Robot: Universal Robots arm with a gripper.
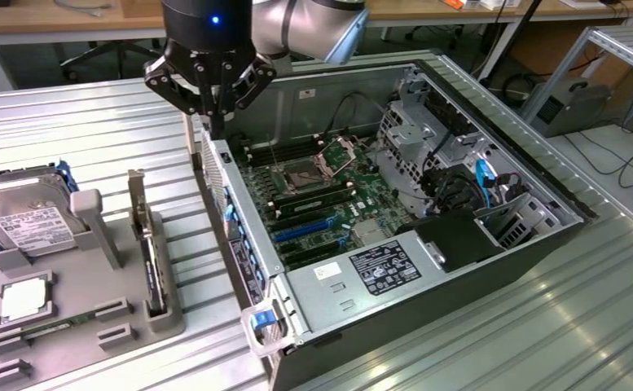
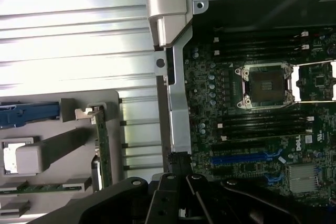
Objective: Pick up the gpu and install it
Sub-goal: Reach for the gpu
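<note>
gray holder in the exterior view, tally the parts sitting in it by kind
hard drive: 1
gpu: 1
memory stick: 1
silver square chip: 1
total: 4

Dark gpu (image 1: 153, 261), grey stand (image 1: 82, 308) — green motherboard (image 1: 344, 195) with blue slots (image 1: 300, 230).

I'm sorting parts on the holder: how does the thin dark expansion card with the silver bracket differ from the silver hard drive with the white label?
The thin dark gpu stands upright on edge in a slot; the silver hard drive lies tilted, label showing. The gpu is slim, the hard drive a thicker block. Both rest in the grey moulded holder.
</note>
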